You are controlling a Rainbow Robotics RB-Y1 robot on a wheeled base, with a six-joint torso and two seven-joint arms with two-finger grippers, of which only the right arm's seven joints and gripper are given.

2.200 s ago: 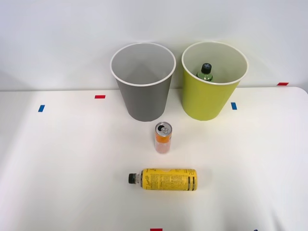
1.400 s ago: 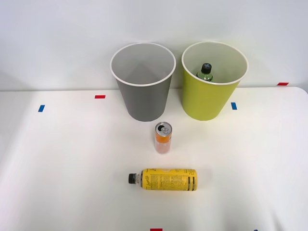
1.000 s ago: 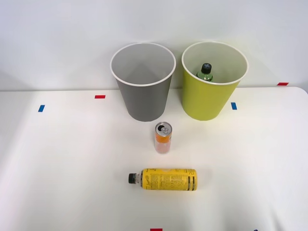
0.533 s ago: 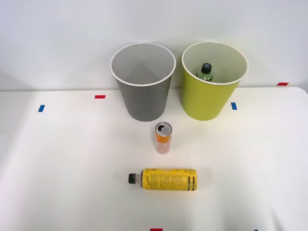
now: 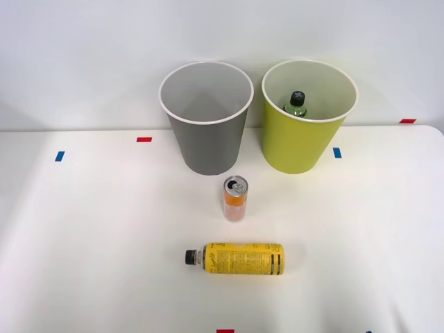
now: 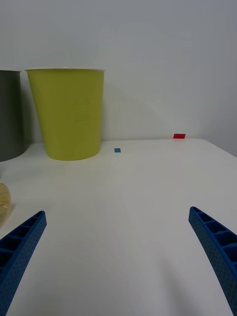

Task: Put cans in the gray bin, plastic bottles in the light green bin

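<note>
A slim orange can [image 5: 235, 198] stands upright on the white table, just in front of the gray bin [image 5: 206, 135]. To the right of that bin stands the light green bin [image 5: 298, 142], with a small green, black-capped bottle [image 5: 296, 104] inside it. Nearer to me, a yellow-labelled plastic bottle [image 5: 239, 258] lies on its side, cap pointing left. My right gripper [image 6: 118, 256] is open low over the table with nothing between its blue fingers [image 6: 19, 247]. From the wrist, the light green bin [image 6: 69, 113] is ahead, beside the gray bin [image 6: 10, 116] and an edge of the yellow bottle [image 6: 4, 200].
Small red tape marks [image 5: 143, 139] and blue tape marks [image 5: 337, 152] dot the table. A plain wall rises right behind the bins. The table's rounded right corner [image 5: 433, 132] lies at the far right.
</note>
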